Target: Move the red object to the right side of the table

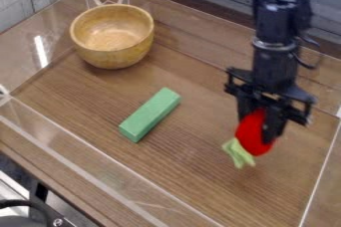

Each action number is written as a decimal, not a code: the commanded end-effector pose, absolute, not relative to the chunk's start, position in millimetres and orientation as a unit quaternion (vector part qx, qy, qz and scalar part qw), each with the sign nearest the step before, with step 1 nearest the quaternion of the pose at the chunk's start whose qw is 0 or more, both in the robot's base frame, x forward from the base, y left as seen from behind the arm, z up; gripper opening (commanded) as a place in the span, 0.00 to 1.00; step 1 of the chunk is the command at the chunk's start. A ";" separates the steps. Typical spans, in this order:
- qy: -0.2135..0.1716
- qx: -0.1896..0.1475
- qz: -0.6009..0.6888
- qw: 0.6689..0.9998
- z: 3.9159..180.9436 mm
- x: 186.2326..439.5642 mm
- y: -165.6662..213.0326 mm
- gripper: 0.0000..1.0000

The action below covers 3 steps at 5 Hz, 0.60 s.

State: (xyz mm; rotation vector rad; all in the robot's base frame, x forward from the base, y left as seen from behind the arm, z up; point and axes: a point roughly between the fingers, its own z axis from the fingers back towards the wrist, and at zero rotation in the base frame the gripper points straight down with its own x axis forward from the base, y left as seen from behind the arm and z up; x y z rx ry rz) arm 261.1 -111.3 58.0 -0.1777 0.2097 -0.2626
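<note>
Table point(80, 176) first: brown wood-grain top w/ low clear acrylic walls round the edge, prob. there to stop things sliding off. Arm point(277, 17) comes down from the top right, nearly vertical, so the load hangs straight under the wrist. Wooden bowl point(112, 36) sits at the far left corner, empty as far as visible, well apart from the action. Green block point(150, 114) lies flat and diagonal near the middle, also clear of the arm. Gripper point(266, 131) is clamped together on the red object point(253, 134), pointing down. Red object hangs in that grip over the right part of the table, near the right wall, green leafy end lowest; can't tell if the leaf touches the wood. Judging by position, carry is mostly done; what's left is lowering and letting go on the right side
</note>
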 end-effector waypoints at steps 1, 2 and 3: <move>0.092 -0.091 -0.145 0.981 55.7 261.2 -132.6 0.00; 0.096 -0.089 -0.152 0.980 44.3 260.5 -139.9 0.00; 0.099 -0.088 -0.154 0.979 35.4 261.4 -142.5 0.00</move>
